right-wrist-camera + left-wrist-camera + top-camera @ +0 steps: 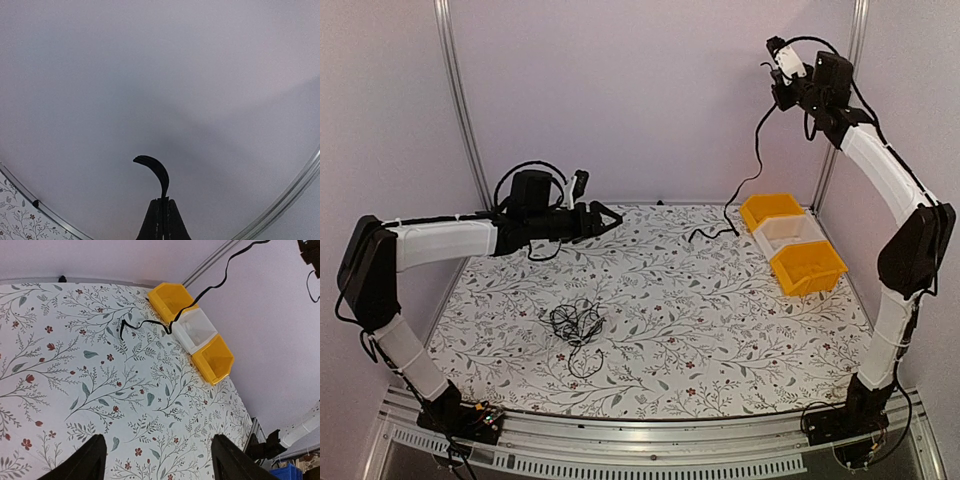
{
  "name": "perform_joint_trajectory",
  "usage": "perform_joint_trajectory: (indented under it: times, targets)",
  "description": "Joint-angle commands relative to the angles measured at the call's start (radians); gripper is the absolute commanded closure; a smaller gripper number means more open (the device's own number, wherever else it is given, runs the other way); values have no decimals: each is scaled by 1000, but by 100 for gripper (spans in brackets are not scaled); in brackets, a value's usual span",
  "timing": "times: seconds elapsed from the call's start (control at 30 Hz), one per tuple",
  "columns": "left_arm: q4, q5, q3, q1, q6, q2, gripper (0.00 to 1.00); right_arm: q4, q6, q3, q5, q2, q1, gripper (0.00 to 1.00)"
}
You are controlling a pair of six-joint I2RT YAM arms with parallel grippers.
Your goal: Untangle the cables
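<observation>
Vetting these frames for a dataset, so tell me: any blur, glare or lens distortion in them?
Top external: even soft light, no glare, the cable bunch crisp. Left wrist: sharp, evenly lit table, open left claw dark at the bottom. Right wrist: mostly blank wall with a soft shadow, rails bent by the lens, shut right claw pinching one cable.

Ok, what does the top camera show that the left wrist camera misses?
Only the top view: the tangle of cables on the table, lying apart from both pincers. Only the left wrist view: a blue box past the table's edge. Both: the open left pincer, the row of bins, and the loose cable hanging from the raised right pincer, its end trailing beside the bins.
</observation>
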Motion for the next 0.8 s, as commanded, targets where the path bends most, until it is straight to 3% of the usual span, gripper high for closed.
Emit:
perform_joint_trajectory:
  times: [0.0,0.43,0.77]
  targets:
    - [9,19,-17,-6,-22,-19,26,94,32,189,33,54,-55,100]
    - [-18,-2,-65,-8,-16,-57,26,340,-150,361,56,146,-88,100]
    - [-3,11,-67,-10,-26,-52,26,378,-160,364,84,165,-172,100]
